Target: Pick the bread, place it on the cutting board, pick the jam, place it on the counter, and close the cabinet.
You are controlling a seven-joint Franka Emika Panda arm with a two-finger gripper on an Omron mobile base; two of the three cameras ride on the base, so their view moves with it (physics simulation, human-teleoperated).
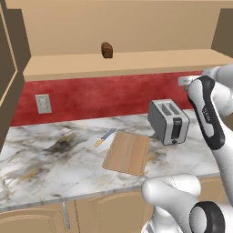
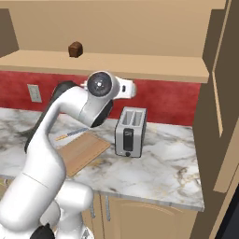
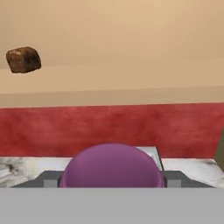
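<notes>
The bread (image 1: pixel 107 50) (image 2: pixel 75 49) (image 3: pixel 23 59), a small dark brown loaf, sits on the lower shelf of the open cabinet (image 1: pixel 113 63). In the hand view, the purple jam (image 3: pixel 113 168) fills the space between the fingers of my gripper (image 3: pixel 113 177), which is shut on it. My hand (image 2: pixel 127 88) hovers above the toaster, in front of the red backsplash and below the shelf. The light-brown cutting board (image 1: pixel 127 152) (image 2: pixel 81 151) lies bare on the marble counter (image 1: pixel 45 159) (image 2: pixel 163 163), left of the toaster.
A silver toaster (image 1: pixel 168 120) (image 2: pixel 130 130) stands on the counter under my hand. A knife (image 1: pixel 105 137) (image 2: pixel 70 135) lies at the board's far corner. Cabinet doors hang open at the left (image 1: pixel 7 68) and the right (image 2: pixel 224 93). An outlet (image 1: pixel 43 103) is on the backsplash.
</notes>
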